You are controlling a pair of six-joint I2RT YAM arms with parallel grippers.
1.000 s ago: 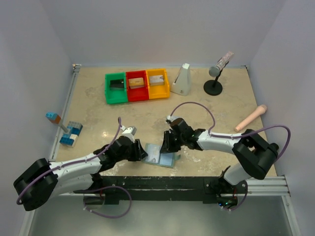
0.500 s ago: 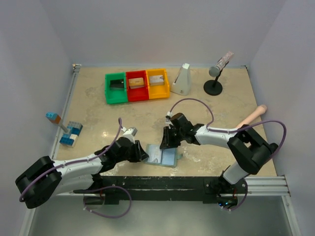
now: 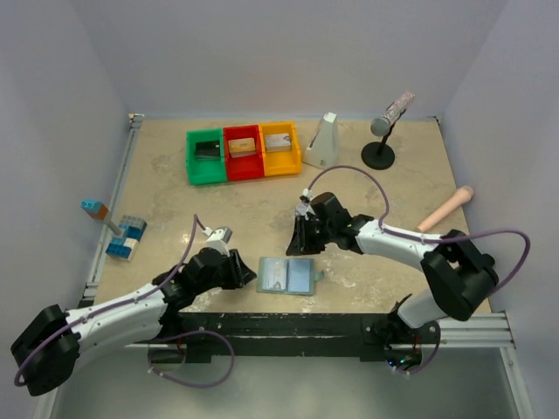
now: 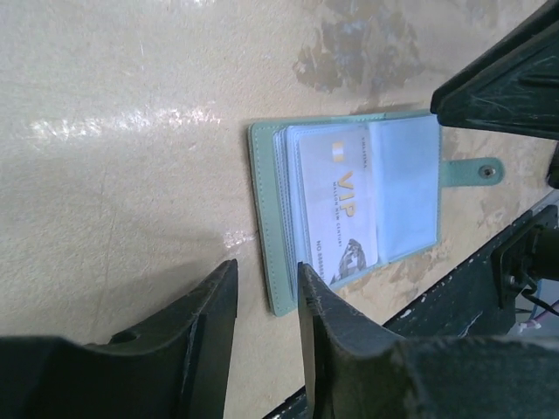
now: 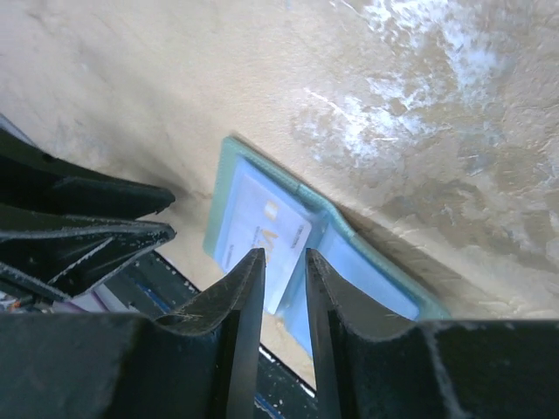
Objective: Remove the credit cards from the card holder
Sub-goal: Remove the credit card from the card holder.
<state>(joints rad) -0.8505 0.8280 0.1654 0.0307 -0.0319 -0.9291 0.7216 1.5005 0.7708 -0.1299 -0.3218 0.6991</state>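
The card holder (image 3: pixel 299 279) lies open and flat on the table near the front edge, its pale blue pockets facing up. In the left wrist view a silver-grey card (image 4: pixel 341 202) marked "VIP" sits in the card holder's (image 4: pixel 266 218) left pocket, and the snap tab (image 4: pixel 476 172) points right. No black card shows in it. My left gripper (image 3: pixel 248 273) is just left of the holder, jaws apart and empty (image 4: pixel 265 281). My right gripper (image 3: pixel 300 247) hovers behind and above it, jaws slightly apart and empty (image 5: pixel 279 266). The card (image 5: pixel 262 218) shows below them.
Green (image 3: pixel 206 157), red (image 3: pixel 242 152) and yellow (image 3: pixel 279 148) bins stand at the back; each holds a flat thing. A white wedge (image 3: pixel 323 142), a microphone stand (image 3: pixel 379 150), a pink stick (image 3: pixel 444 209) and blue bricks (image 3: pixel 125 237) lie around. The black rail (image 3: pixel 288 327) runs along the front.
My right gripper has lifted off the card holder and moved back from it. My left gripper has barely moved. The holder now lies fully open.
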